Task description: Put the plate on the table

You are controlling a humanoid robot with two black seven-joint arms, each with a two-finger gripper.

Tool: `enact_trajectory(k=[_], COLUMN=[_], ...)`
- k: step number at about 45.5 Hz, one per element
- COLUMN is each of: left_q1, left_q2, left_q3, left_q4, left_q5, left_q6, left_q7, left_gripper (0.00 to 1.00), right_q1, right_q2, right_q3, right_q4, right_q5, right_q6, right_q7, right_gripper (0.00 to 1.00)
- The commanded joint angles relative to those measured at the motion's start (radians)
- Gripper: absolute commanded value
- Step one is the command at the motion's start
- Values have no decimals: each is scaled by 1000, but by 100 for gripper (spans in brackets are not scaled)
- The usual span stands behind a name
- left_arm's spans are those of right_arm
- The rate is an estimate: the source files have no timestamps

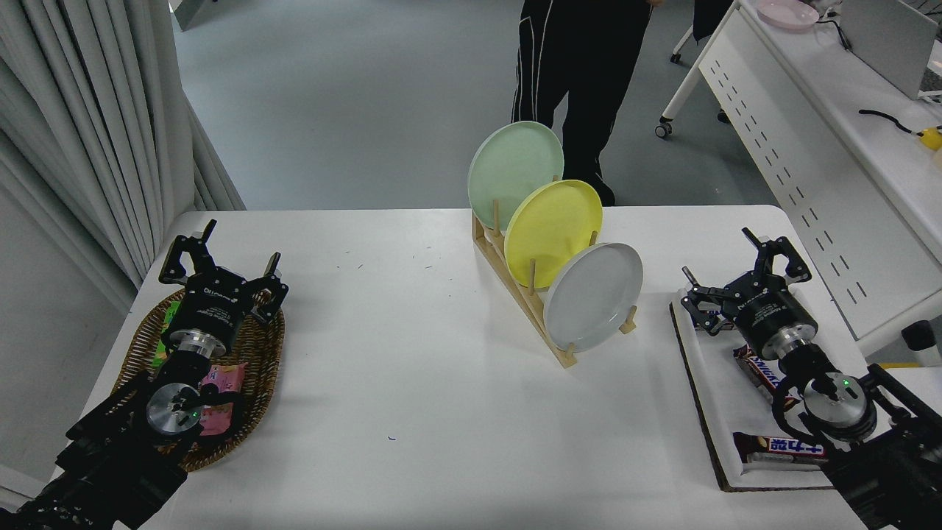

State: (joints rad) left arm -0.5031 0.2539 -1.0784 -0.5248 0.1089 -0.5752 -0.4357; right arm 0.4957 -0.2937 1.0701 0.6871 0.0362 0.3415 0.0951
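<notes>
The pale grey-white plate (595,296) stands on edge in the front slot of a wooden rack (524,294) on the white table (412,383). Behind it in the rack stand a yellow plate (550,230) and a mint-green plate (513,172). My right gripper (725,272) is open and empty, to the right of the rack, above a white tray. My left gripper (221,254) is open and empty, parked at the lower left over a wicker basket.
A wicker basket (261,383) with snack packets lies at the left. A white tray (717,412) with chocolate bars (780,446) lies at the right. A person (581,66) stands beyond the far edge. A white desk (817,132) stands at the upper right.
</notes>
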Motion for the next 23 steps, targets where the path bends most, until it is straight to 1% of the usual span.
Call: enact_trajectory(k=[1,23], left_q1=[0,0], left_q2=[1,-1], left_q3=[0,-1], left_q4=[0,0], left_q5=[0,0], left_q6=[-3,-2], left_q7=[0,-2], left_gripper=[100,100], right_q1=[0,-3], right_q2=[7,8], right_q3=[1,-1], right_q4=[-1,-6], right_q5=[1,1], right_q6=[-6,-9], right_q7=[0,0], right_gripper=[100,100])
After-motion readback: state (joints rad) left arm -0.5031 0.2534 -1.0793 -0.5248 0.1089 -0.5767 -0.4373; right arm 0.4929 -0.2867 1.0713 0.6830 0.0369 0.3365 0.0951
